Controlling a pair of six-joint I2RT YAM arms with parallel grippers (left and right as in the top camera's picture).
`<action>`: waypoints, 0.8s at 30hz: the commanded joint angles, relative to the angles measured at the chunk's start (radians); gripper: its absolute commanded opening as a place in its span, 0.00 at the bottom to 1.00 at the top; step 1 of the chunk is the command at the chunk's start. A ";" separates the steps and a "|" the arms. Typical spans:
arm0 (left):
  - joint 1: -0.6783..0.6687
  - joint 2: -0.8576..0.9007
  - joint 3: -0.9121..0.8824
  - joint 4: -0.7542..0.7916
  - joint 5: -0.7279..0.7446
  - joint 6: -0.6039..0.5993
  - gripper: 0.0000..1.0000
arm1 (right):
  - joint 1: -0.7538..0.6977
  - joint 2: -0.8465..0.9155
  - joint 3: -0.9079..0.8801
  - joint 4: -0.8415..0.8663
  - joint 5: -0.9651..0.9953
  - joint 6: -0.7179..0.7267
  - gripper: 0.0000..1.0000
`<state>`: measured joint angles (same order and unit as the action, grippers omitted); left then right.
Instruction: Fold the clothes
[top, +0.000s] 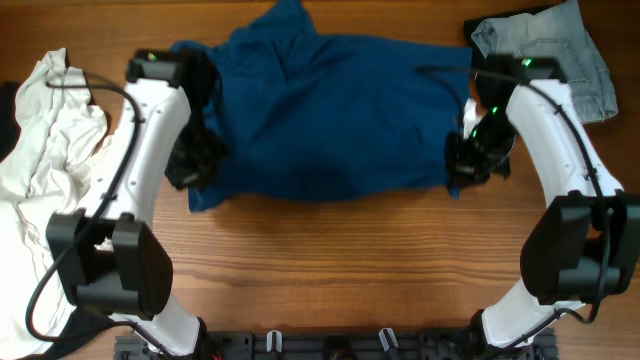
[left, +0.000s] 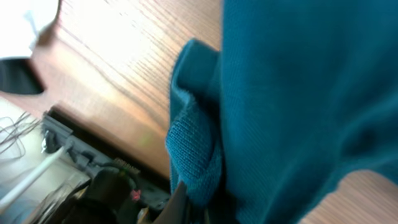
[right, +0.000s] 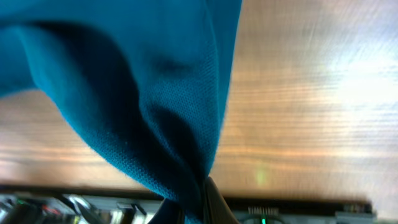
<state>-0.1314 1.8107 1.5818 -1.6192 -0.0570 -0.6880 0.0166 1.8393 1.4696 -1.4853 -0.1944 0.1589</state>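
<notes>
A warm brown wood-grain table (top: 330, 260) fills the scene, brightly lit with pale glare.

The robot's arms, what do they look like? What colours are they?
Both the left arm and the right arm are smooth white tubes with chunky black joints. Thin black cables loop along each one. The left gripper and right gripper at the tips are black.
</notes>
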 joint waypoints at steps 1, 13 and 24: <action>-0.022 -0.077 -0.188 0.046 0.034 -0.050 0.04 | 0.006 -0.041 -0.135 0.023 -0.007 -0.021 0.04; -0.124 -0.339 -0.623 0.108 0.098 -0.159 0.04 | -0.047 -0.177 -0.322 0.082 -0.004 0.036 0.04; -0.124 -0.393 -0.747 0.158 0.113 -0.211 0.04 | -0.363 -0.238 -0.322 0.059 -0.026 0.075 0.04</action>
<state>-0.2504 1.4345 0.8452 -1.4685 0.0399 -0.8658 -0.2913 1.6245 1.1515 -1.4254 -0.1940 0.2131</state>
